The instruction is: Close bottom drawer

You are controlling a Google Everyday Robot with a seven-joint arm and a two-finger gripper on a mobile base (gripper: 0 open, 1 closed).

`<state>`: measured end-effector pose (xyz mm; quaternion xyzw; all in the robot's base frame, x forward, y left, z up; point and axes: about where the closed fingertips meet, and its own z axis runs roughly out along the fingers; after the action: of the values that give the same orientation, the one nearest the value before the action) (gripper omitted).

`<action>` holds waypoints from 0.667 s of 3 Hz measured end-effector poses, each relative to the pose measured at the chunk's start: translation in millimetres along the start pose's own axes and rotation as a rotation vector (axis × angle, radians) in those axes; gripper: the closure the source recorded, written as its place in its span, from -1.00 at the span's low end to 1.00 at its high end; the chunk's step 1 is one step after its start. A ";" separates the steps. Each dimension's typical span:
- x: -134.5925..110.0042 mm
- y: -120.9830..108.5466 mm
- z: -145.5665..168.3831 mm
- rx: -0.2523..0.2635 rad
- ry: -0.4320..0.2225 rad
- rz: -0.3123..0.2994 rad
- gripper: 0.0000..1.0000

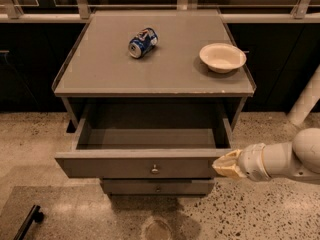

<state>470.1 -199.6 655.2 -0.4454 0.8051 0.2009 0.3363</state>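
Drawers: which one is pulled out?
The upper drawer, its inside exposed; the lower drawer beneath barely protrudes. The pincer is at the upper front's right end.

arm [280,160]: white, rounded, tubular | jaws: tan, tapered, at lower right

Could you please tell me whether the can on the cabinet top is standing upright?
No, the can lies on its side, while the tool is down by the open drawer's right front corner.

the white arm [280,160] reaches in level from the view's right edge, its tan gripper [226,165] pointing left.
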 end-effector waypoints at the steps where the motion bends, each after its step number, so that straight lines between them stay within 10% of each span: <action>1: 3.3 -19.6 14.2 0.056 0.014 0.013 1.00; 2: 2.3 -39.9 32.2 0.111 0.038 0.025 1.00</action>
<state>515.0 -201.7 630.2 -0.4200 0.8267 0.1515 0.3425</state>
